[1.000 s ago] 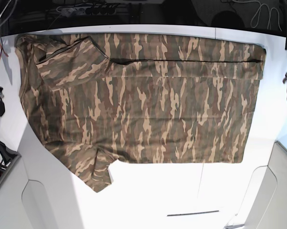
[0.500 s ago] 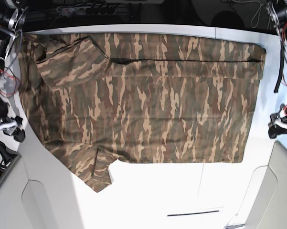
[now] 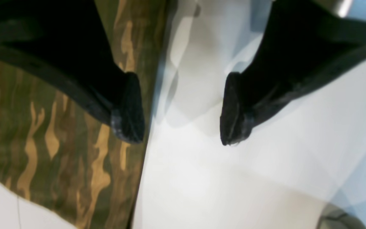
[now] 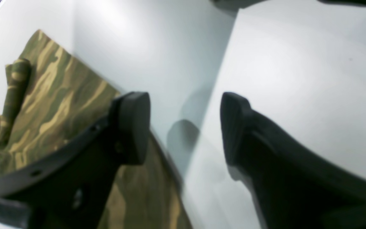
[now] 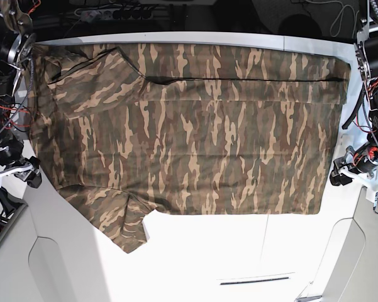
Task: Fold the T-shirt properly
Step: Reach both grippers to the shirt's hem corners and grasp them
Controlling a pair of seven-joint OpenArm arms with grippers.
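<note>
**Both end effectors part open, one at each short end of the shirt**

In the left wrist view the left end effector (image 3: 181, 108) stands with its jaws part open and nothing between them. It straddles the shirt's edge: one fingertip (image 3: 129, 108) hangs over camouflage cloth, the other over bare white tabletop (image 3: 233, 184). The T-shirt (image 3: 59, 143) fills that view from 12 round through 9 to 6 o'clock. The fingertips do not touch the cloth but hover above it.

The right end effector (image 4: 184, 127) is likewise part open and empty. The shirt lies at its 8 o'clock, with a small rolled fold of cloth near 9 o'clock. One jaw hides the cloth beneath it, so the exact line of the edge there is lost.

From the base view the shirt (image 5: 189, 132) lies flat, its long axis running 3 to 9 o'clock across the tabletop (image 5: 239, 251). One sleeve sticks out toward 7 o'clock; a folded-over strip runs along the far edge at 12 o'clock. The left end effector (image 5: 339, 175) sits just beside the 3 o'clock end, the right end effector (image 5: 26, 174) just beside the 9 o'clock end. Each is about equally near its own edge, so I judge the next move as a paired grasp at both ends. The collar and label cannot be made out.
</note>
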